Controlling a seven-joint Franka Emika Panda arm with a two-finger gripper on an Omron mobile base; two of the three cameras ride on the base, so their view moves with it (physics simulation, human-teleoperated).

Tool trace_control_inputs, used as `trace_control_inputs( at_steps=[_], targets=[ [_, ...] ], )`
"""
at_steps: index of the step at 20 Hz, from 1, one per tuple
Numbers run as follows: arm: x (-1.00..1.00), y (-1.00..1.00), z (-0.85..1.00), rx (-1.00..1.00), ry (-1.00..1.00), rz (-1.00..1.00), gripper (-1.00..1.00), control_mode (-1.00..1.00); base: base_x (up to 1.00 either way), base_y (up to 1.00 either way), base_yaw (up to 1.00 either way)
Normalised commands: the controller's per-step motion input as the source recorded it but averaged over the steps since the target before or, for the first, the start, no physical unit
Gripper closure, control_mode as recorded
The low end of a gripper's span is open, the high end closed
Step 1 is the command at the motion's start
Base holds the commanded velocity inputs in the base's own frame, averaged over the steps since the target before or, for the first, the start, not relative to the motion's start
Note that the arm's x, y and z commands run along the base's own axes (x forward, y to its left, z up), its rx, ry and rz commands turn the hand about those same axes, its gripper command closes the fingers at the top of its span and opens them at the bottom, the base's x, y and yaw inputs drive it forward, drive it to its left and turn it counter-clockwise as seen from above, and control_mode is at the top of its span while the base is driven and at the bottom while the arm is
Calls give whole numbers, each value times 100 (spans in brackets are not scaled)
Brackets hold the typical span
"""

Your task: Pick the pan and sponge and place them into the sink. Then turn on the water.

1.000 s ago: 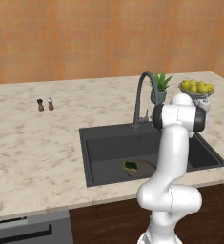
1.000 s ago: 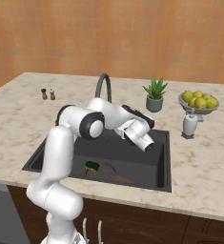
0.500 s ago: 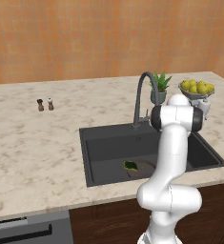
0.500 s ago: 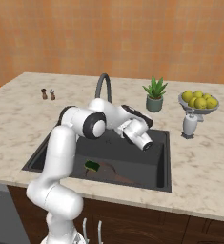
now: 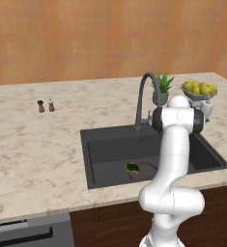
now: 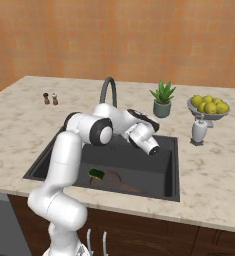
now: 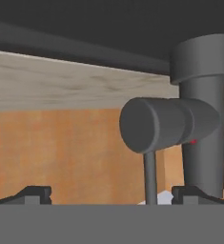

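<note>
A dark grey sink [image 5: 93,159] is sitting in a beige-and-cream marbled countertop [image 5: 33,144], with a grey arched faucet [image 5: 143,99] rising at its back rim. Inside the basin, a green sponge [image 5: 132,167] with a yellow side is lying on the edge of a dark grey-brown pan [image 6: 116,181]. Near the counter's back right corner, a green spiky plant [image 6: 162,93] is standing in a grey-green pot, and yellow lemons [image 6: 208,103] are filling a silver bowl. The wall behind is showing mottled orange, the cabinets below dark brown.
</note>
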Motion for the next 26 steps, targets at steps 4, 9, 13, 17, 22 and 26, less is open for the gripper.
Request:
trace_control_inputs(
  at_steps=[4, 9, 13, 17, 22, 26],
  targets=[
    [5, 16, -1, 0, 1, -1, -100, -100, 0, 0, 0],
    [15, 11, 0, 0, 0, -3, -100, -100, 0, 0, 0],
    [38, 0, 0, 0, 1, -7, -100, -100, 0, 0, 0],
    [37, 0, -1, 0, 0, -12, -100, -100, 0, 0, 0],
    [21, -17, -12, 2, 1, -15, -100, -100, 0, 0, 0],
    [4, -80, -2, 20, 3, -1, -100, -100, 0, 0, 0]
  ],
)
